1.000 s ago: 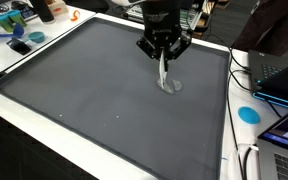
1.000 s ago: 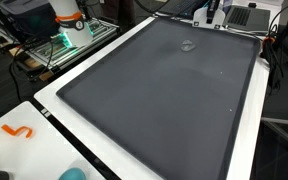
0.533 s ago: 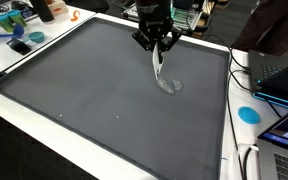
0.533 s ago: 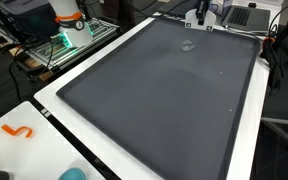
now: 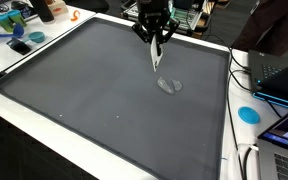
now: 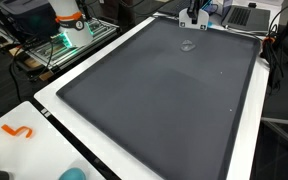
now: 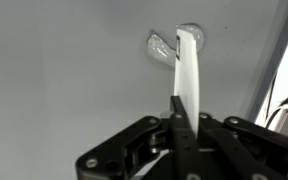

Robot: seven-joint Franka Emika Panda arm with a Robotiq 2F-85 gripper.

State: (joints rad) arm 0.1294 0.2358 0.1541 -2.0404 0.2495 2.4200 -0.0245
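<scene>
While the gripper [image 5: 156,37] is hanging over the far side of the grey mat [image 5: 84,95], we are logging its fingers clamped together on the upper end of a white utensil [image 5: 158,56]. The utensil is dangling nearly upright and off the surface. A small clear piece [image 5: 169,85] is lying on the mat just beside and below its tip.

We are judging that a firm, centred pinch matters most here: the handle [image 7: 189,85] is slim, flat and smooth, so it could pivot or slip between the pads. Slow, straight travel should stop it swinging.

The utensil is reading as rigid glossy plastic (its far end is blurring into the clear piece [image 7: 162,47] in the wrist view). The clear piece is looking glassy, rounded and shallow. The mat is matte, faintly grained, with a raised rim.
</scene>
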